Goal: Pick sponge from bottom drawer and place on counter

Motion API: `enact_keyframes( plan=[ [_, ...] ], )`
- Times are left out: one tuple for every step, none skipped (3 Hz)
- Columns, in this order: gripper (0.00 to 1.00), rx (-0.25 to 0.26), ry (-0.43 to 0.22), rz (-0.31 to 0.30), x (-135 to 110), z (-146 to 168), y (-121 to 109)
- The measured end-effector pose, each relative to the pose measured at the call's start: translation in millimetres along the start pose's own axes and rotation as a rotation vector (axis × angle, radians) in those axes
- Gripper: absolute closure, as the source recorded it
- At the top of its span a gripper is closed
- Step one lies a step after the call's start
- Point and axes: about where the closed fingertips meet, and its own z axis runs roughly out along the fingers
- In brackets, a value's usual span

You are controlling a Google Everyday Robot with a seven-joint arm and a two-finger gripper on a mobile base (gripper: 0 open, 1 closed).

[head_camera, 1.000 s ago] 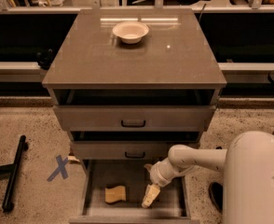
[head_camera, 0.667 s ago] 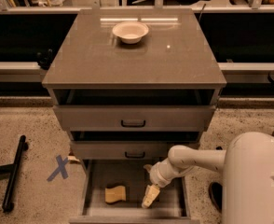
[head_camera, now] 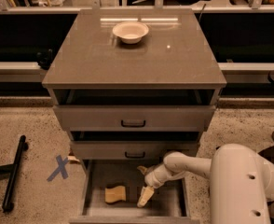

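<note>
I have the gripper [head_camera: 144,188] down inside the open bottom drawer [head_camera: 98,177], jaws spread and holding nothing. The sponge [head_camera: 115,194] lies on the drawer floor just left of the gripper, not touching it. Nothing is picked up yet. By my reckoning the grasp, the lift and the set-down on the desk [head_camera: 174,64], where a bowl [head_camera: 130,31] sits at the far side, all remain.

sponge [head_camera: 115,194]: tan, flat on bottom drawer [head_camera: 169,203] floor | end effector [head_camera: 144,190]: just right
</note>
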Motion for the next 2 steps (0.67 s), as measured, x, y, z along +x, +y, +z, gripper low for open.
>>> enact_keyframes(
  plan=[
    [0.00, 0.026, -0.022, -0.046, 3.2, 29.9, -15.6],
    [0.00, 0.042, -0.036, -0.081, -0.7, 54.8, -19.2]
  ],
)
